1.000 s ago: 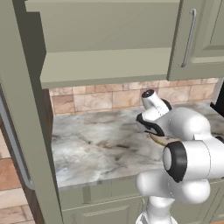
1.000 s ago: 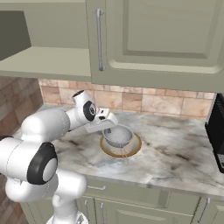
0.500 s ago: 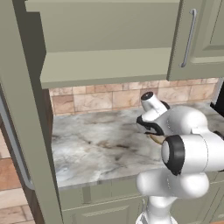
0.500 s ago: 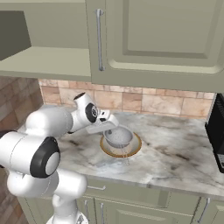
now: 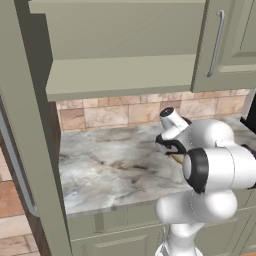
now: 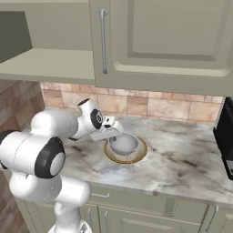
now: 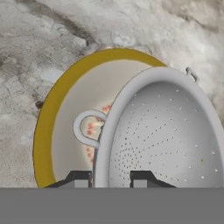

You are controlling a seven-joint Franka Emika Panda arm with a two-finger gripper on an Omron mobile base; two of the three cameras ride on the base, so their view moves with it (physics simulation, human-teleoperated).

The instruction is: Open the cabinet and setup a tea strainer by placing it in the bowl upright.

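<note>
i'm looking along the hand and the two-finger gripper (image 7: 111, 178) has its dark tips either side of the near rim of the grey perforated metal tea strainer (image 7: 162, 135), one outside the wall and one inside the cup, clamped on that rim. the strainer sits mouth-up, its dotted inside facing me, a small loop handle poking out at nine o'clock and a little tab on the far rim at about one o'clock. it is inside the shallow round tan bowl with the yellowish rim (image 7: 52, 113), pale inside with reddish speckles showing at about eight o'clock of the strainer.

from the right base camera, the bowl (image 6: 139, 155) rests on the veined marble counter (image 6: 182, 164) and the strainer (image 6: 124, 143) stands in its middle, the gripper (image 6: 114, 134) reaching in from nine o'clock. whether the cup's bottom touches the bowl, i can't tell.

from the left base camera, the sage-green wall cabinet door (image 5: 25, 125) stands swung wide open at nine o'clock, the shelf bare behind it. the gripper (image 5: 167, 146) sits low over the counter (image 5: 100, 170), the arm covering the strainer here.
</note>
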